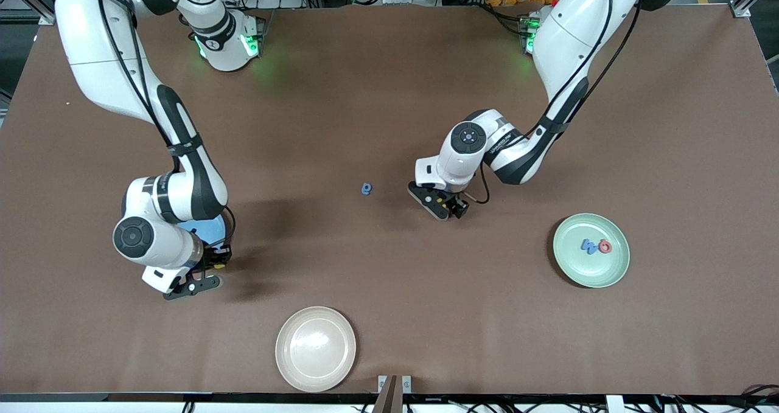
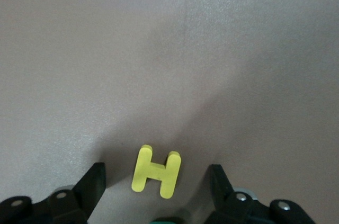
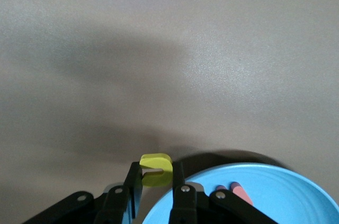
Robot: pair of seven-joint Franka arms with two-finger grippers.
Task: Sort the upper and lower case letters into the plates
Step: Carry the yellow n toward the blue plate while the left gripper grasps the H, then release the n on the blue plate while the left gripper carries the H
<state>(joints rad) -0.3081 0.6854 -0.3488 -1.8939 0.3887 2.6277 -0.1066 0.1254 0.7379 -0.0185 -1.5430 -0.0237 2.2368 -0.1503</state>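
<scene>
A yellow letter H (image 2: 157, 171) lies flat on the brown table between the spread fingers (image 2: 95, 181) of my left gripper (image 2: 157, 188). That gripper is open and low over the middle of the table (image 1: 457, 207), touching nothing. My right gripper (image 3: 156, 181) is shut on a small curved yellow letter (image 3: 157, 169) and hovers at the rim of the blue plate (image 3: 265, 197) (image 1: 212, 227), which holds a red letter (image 3: 242, 193) and a bluish one (image 3: 220, 187). The mint plate (image 1: 599, 273) holds a blue letter (image 1: 588, 246) and a red letter (image 1: 605, 246). A lone blue letter (image 1: 366, 188) lies mid-table.
A beige plate (image 1: 316, 348) sits near the table's front edge, nearer the camera than the lone blue letter. The right arm's forearm covers most of the blue plate in the front view.
</scene>
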